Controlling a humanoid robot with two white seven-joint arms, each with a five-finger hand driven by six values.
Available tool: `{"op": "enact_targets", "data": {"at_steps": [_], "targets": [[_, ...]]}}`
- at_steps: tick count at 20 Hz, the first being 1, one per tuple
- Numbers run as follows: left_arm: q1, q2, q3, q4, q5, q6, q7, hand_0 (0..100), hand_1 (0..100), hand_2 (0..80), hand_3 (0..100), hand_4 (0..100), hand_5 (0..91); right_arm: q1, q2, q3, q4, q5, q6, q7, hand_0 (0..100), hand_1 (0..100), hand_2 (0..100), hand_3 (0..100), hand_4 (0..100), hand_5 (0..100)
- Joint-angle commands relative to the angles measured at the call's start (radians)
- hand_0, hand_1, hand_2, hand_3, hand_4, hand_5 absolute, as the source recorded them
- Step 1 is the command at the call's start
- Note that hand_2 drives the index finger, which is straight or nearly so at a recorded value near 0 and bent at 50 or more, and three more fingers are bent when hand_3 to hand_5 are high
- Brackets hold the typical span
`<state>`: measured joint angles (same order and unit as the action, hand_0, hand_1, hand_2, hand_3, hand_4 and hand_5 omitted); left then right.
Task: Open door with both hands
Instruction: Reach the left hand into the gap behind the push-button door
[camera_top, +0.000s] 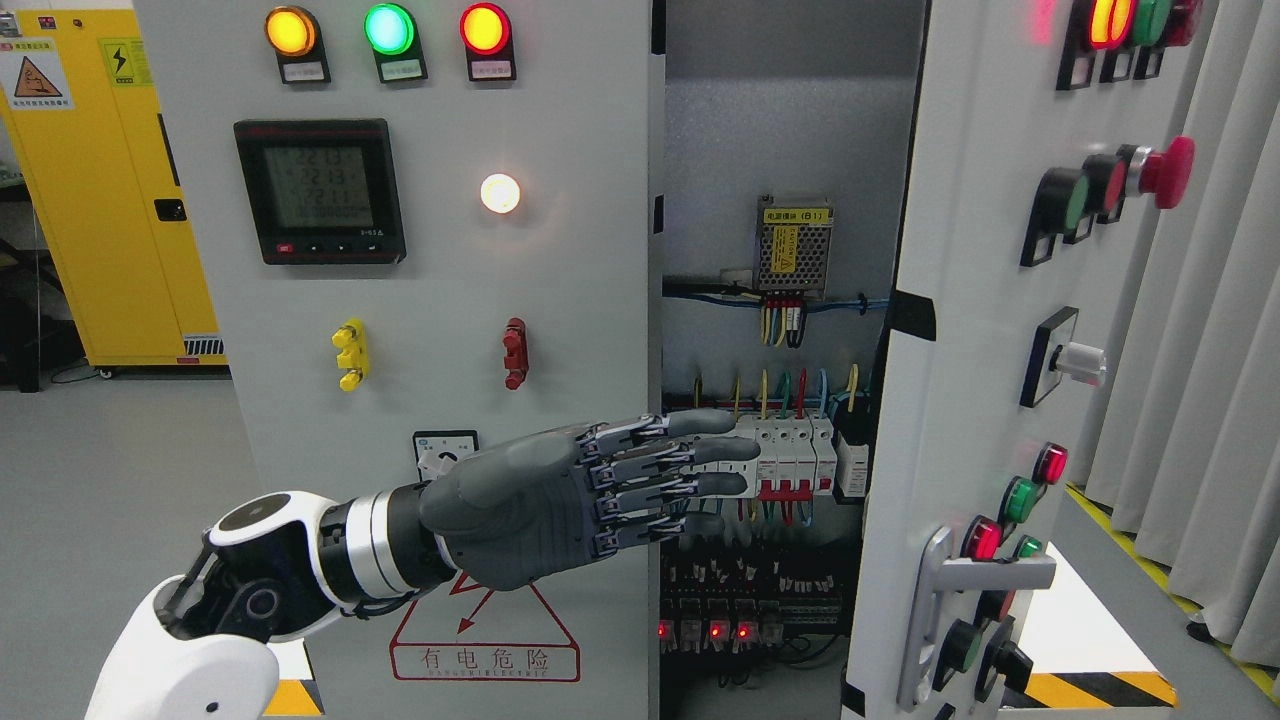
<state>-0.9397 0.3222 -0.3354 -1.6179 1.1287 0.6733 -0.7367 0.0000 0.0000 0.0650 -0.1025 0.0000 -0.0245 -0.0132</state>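
Your left hand comes in from the lower left on its white and black arm, dark grey palm flat, fingers stretched out straight and side by side — holding nothing. The fingertips reach past the right edge of the light grey left cabinet door and show in front of the opening; whether they touch that edge you cannot tell from here.

That left door faces you and looks closed or nearly so. On it you see three round lamps along the top — amber, green and red — a black digital meter below them, a glowing white round lamp, a yellow terminal block, a red terminal block, and a red triangular warning label low down, partly behind your hand.

The light grey right cabinet door stands swung open toward you, showing its edge and, foreshortened, its face with a red mushroom push button, green and red buttons, and a silver door handle near the bottom.

Between the doors the cabinet interior is in view: a perforated metal power supply with a yellow label, coloured wires, and a row of white circuit breakers just beyond your fingertips.

A yellow cabinet stands at far left, grey curtains at far right.
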Motion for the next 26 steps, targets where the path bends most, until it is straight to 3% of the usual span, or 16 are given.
{"op": "enact_targets", "data": {"at_steps": [1, 12, 20, 26], "targets": [[-0.135, -0.133, -0.048, 0.194, 0.003, 0.008, -0.003, 12, 56, 0.0, 0, 0, 0.0, 0.029, 0.012, 0.004, 0.001, -0.028, 0.000, -0.001, 0, 50, 4, 0, 0, 0], [-0.189, -0.238, -0.132, 0.233, -0.009, 0.005, -0.003, 12, 56, 0.0, 0, 0, 0.0, 0.031, 0.009, 0.006, 0.001, -0.026, 0.000, -0.001, 0, 50, 4, 0, 0, 0], [-0.192, -0.302, -0.142, 0.220, -0.059, 0.003, 0.003, 12, 56, 0.0, 0, 0, 0.0, 0.031, 0.012, 0.006, 0.001, -0.028, 0.000, -0.001, 0, 50, 4, 0, 0, 0], [-0.209, -0.359, -0.143, 0.190, -0.082, 0.005, 0.039, 12, 56, 0.0, 0, 0, 0.0, 0.032, 0.006, 0.004, 0.001, -0.028, 0.000, -0.001, 0, 50, 4, 0, 0, 0]]}}
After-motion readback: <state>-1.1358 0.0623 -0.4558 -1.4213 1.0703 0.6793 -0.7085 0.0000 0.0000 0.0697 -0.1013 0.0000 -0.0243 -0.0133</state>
